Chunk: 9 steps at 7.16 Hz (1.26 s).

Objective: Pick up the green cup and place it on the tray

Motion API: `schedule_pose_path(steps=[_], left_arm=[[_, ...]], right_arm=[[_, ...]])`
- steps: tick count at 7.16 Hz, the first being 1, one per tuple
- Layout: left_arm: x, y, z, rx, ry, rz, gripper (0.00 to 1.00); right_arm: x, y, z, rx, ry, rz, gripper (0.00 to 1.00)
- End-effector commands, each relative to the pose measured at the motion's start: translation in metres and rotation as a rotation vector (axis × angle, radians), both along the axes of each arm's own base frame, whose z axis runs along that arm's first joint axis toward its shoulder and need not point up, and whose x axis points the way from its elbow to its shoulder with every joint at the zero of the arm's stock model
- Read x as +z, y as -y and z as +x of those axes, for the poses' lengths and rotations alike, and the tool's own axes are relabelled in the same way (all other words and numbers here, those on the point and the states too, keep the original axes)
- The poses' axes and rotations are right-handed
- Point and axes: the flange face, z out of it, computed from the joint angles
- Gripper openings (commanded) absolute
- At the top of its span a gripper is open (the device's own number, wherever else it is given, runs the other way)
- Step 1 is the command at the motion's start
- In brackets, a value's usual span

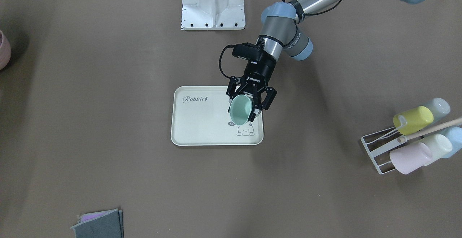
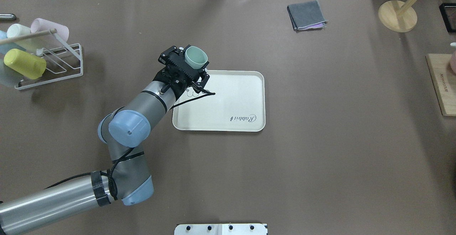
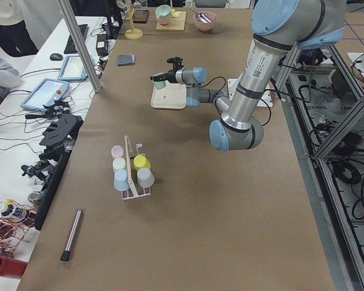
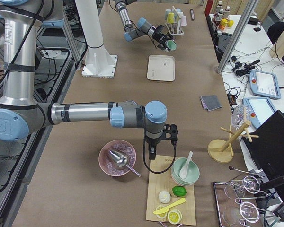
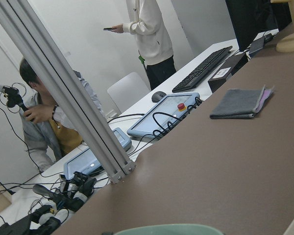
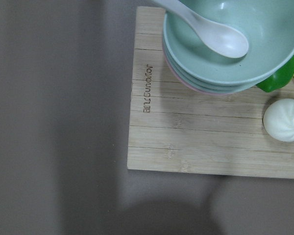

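Observation:
My left gripper (image 1: 244, 108) is shut on the green cup (image 1: 241, 109), a mint tumbler held tilted with its mouth pointing away from the robot. The cup hangs over the bunny-drawing end of the cream tray (image 1: 202, 122). In the overhead view the cup (image 2: 196, 56) sits at the tray's (image 2: 235, 96) far left corner, in the gripper (image 2: 196, 59). The cup's rim (image 5: 176, 229) shows at the bottom of the left wrist view. My right gripper (image 4: 154, 144) shows only in the exterior right view, above a wooden board; it is open.
A wire rack (image 2: 46, 64) with several pastel cups lies at the table's left end. A folded grey cloth (image 2: 306, 14) and a wooden stand (image 2: 397, 15) are at the far side. Stacked bowls with a spoon (image 6: 225, 44) sit on the wooden board (image 6: 196, 147).

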Motion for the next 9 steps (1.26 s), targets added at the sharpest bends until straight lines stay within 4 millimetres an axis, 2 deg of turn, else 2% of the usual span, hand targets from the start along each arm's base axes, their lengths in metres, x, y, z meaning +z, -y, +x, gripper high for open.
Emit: schedule_pose_path(steps=[1,3,6,8,9], left_arm=[[0.012,-0.027,0.045,0.064,-0.143,-0.068,0.73],[0.018,-0.041,0.06,0.074,-0.217,-0.11,0.75],[0.003,-0.047,0.084,0.08,-0.219,-0.114,0.76],[-0.008,-0.041,0.1,0.067,-0.208,-0.118,0.76],[-0.002,-0.04,0.105,0.065,-0.191,-0.124,0.76]], right_arm=[[0.0,0.0,0.0,0.0,0.0,-0.001,1.0],[0.001,0.0,0.001,0.0,-0.009,0.0,1.0],[0.001,-0.001,0.001,-0.001,-0.011,0.001,1.0],[0.001,-0.001,0.001,-0.002,-0.009,0.002,1.0],[0.001,-0.001,0.001,-0.002,-0.011,0.002,1.0]])
